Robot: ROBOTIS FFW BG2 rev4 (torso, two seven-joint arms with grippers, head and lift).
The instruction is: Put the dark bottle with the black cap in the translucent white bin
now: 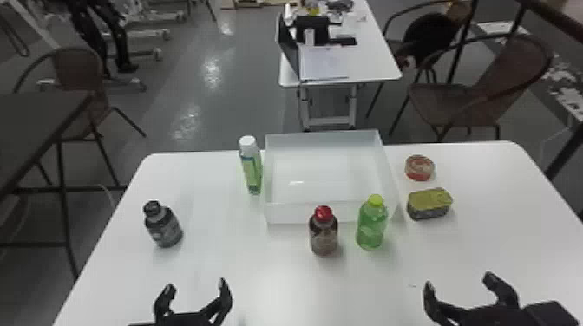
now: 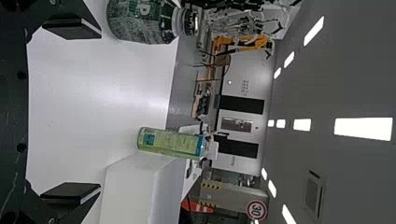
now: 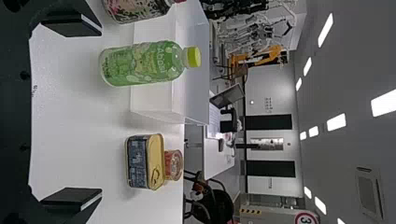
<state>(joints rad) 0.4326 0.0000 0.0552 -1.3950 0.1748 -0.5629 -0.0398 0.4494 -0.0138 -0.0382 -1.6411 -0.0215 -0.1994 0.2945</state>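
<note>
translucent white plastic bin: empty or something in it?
Empty. The translucent white bin shows a bare floor inside its walls; the bottles and tins all stand outside it on the white table.

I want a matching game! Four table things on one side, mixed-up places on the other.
Head view:

1. Black-capped bottle
2. White-capped bottle
3. Red-capped bottle
4. Oblong tin

A. In front of the bin
B. Right of the bin
C. Nearest the left edge of the table
D. Close by the bin's left side

Pairs: 1-C, 2-D, 3-A, 4-B
</note>
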